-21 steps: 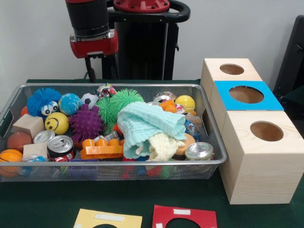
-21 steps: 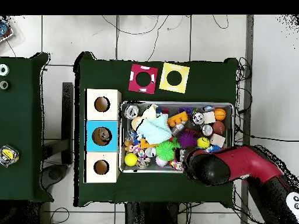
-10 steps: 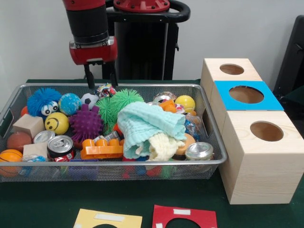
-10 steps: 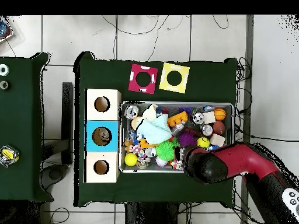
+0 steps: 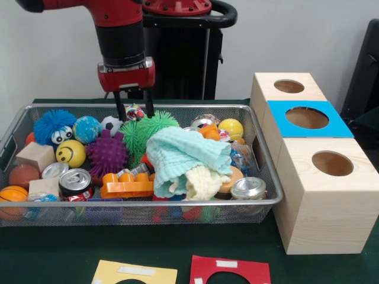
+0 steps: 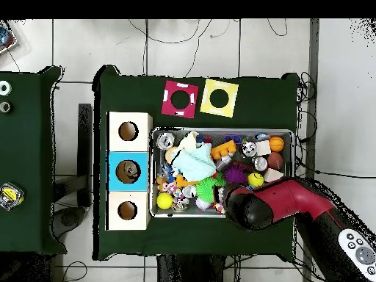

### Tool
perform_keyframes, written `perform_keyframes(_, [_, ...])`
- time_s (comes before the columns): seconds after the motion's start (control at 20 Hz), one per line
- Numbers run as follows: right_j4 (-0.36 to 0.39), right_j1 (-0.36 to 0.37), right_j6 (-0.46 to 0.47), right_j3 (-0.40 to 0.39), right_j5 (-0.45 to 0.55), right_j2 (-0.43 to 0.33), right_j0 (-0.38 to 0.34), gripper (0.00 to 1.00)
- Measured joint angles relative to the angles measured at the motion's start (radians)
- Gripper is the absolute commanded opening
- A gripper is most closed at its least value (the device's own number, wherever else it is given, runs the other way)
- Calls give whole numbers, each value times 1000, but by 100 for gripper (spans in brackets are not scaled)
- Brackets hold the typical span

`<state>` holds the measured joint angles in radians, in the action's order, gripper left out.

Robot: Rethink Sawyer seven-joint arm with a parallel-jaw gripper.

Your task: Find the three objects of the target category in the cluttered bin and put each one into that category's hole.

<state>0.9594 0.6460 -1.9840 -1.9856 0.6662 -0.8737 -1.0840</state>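
Red arm (image 5: 89, 7) – black wrist, dark fingers (image 5: 120, 106)

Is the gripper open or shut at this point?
Open: the gripper shows two fingers spread apart, with nothing between them, above the bin.

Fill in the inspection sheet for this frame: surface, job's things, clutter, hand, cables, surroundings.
Surface: dark green table; a red card and a yellow card with holes lie at its near edge.
Job's things: wire bin packed full; three wooden boxes in a row beside it, the middle hole under a blue card.
Clutter: spiky green ball, purple spiky ball, smiley ball, cans, orange brick, a pale green cloth heaped over the middle.
Hand: hand open, empty, at the bin's far rim over a small patterned ball.
Cables: loose cables on the floor.
Surroundings: second green table to one side.
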Motion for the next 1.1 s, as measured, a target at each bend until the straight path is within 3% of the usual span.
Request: perform_keyframes(1.1, [62, -23, 0, 2, -35, 34, -9, 100])
